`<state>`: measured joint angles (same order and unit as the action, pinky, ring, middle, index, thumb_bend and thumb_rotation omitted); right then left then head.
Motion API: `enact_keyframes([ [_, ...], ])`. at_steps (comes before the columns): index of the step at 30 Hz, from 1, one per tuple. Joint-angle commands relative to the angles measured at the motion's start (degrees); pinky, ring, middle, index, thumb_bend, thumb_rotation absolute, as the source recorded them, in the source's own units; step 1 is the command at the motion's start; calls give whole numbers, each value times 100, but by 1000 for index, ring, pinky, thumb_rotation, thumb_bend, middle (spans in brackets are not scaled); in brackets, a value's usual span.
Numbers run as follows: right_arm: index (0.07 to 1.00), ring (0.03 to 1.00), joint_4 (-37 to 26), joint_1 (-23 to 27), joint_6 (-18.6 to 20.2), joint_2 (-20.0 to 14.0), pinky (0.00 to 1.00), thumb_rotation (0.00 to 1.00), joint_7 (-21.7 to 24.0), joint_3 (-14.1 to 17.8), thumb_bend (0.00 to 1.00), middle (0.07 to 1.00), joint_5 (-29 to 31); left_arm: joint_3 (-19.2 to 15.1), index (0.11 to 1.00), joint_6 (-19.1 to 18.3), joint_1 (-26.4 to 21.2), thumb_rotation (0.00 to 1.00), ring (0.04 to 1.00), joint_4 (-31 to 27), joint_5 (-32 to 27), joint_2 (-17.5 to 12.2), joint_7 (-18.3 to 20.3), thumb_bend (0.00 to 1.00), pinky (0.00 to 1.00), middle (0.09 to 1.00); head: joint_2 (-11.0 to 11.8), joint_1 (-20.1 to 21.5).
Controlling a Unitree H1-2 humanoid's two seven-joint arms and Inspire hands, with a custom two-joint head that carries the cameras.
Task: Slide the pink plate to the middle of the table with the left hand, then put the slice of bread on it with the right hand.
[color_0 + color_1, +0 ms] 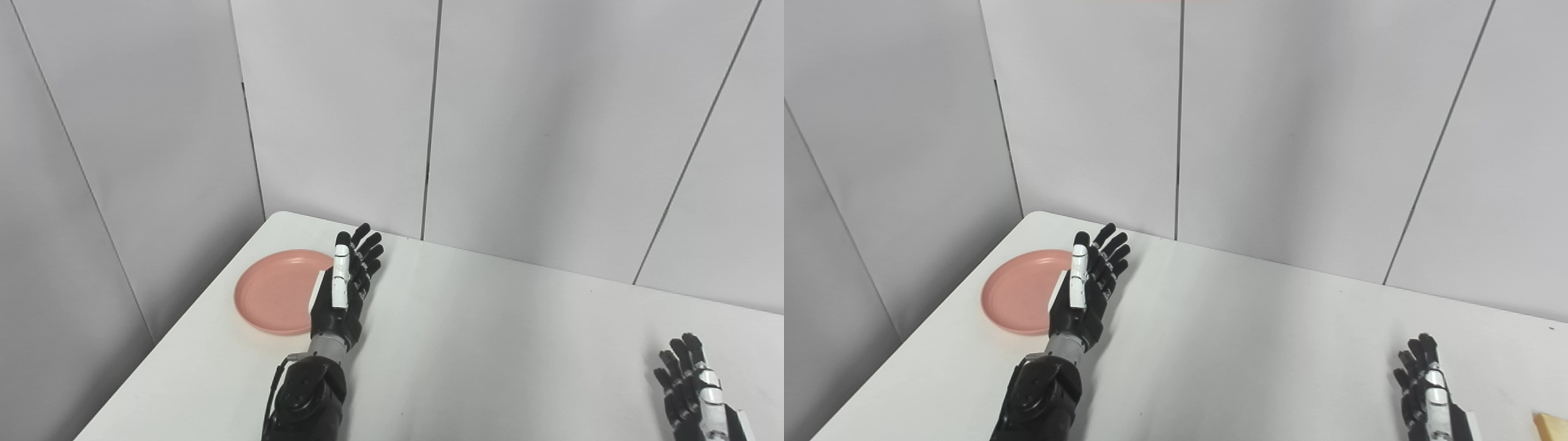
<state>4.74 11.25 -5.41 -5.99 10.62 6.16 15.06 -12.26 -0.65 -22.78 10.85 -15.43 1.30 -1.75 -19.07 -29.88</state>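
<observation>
Grey wall panels (551, 122) back a white table (490, 343). Pink plate (275, 294) far left; left hand (343, 294) beside it, fingers spread, empty. Right hand (1427, 392) near right, fingers spread, empty; bread (1552, 425) beside it.

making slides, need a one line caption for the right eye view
Open left hand beside the pink plate at the table's left corner; right hand open near the bread slice.

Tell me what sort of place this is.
Probably a robot test booth or lab bench rather than a kitchen: a plain white table set into a corner of bare grey wall panels, carrying only a pink plate and a bread slice at the edge.
</observation>
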Motion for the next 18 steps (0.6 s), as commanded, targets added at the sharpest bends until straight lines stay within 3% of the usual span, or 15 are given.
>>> enact_keyframes([
  [1, 997, 989, -44, 139, -285, 3, 1000, 959, 62, 19, 623, 990, 84, -75, 849, 132, -289, 981, 897, -219, -107, -72, -39, 653, 936, 874, -4, 3],
  [9, 995, 990, -133, 129, -292, 60, 1000, 956, 36, -3, 614, 991, 76, -267, 865, 214, -333, 1000, 883, -188, -150, -323, -58, 649, 894, 879, 30, -18],
  [18, 996, 995, -315, 84, -143, 84, 1000, 955, -5, -23, 626, 992, 81, -478, 875, 432, -355, 1000, 898, 14, -68, -697, -44, 647, 982, 879, 27, -13],
])
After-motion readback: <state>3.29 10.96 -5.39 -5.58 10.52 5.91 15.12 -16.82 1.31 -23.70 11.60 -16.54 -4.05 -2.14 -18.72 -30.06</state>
